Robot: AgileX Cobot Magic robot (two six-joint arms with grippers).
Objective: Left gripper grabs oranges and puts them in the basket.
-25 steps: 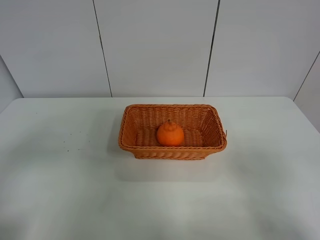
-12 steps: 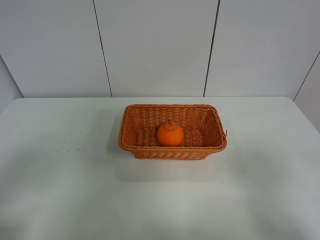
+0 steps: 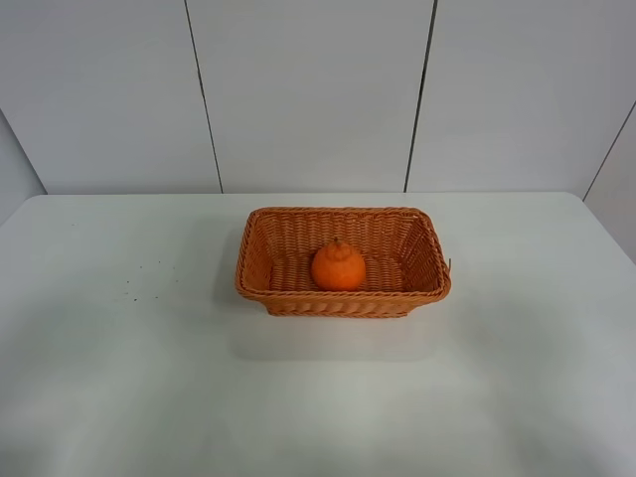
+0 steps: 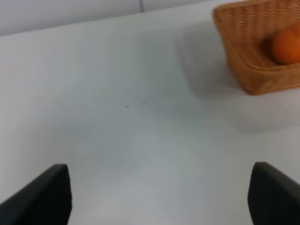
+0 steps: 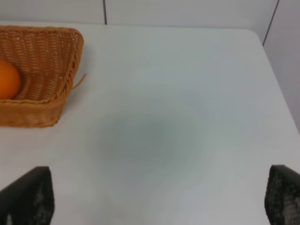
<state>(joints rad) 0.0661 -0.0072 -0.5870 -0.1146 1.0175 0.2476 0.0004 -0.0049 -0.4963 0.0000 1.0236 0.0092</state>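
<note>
The orange (image 3: 338, 266) sits upright inside the woven basket (image 3: 260, 243) at the middle of the white table; its knob points up. It also shows in the left wrist view (image 4: 287, 46) inside the basket (image 4: 243, 61), and in the right wrist view (image 5: 8, 78) inside the basket (image 5: 51, 56). My left gripper (image 4: 159, 197) is open and empty, well back from the basket over bare table, with its black fingers (image 4: 44, 197) spread wide. My right gripper (image 5: 159, 199) is open and empty, its fingers (image 5: 30, 197) wide apart. Neither arm shows in the exterior high view.
The white table (image 3: 119, 378) runs to a pale panelled wall (image 3: 308, 89) at the back. A few small dark specks (image 3: 144, 278) lie on the table left of the basket. A loose wicker strand (image 5: 79, 80) sticks out of the basket's right side.
</note>
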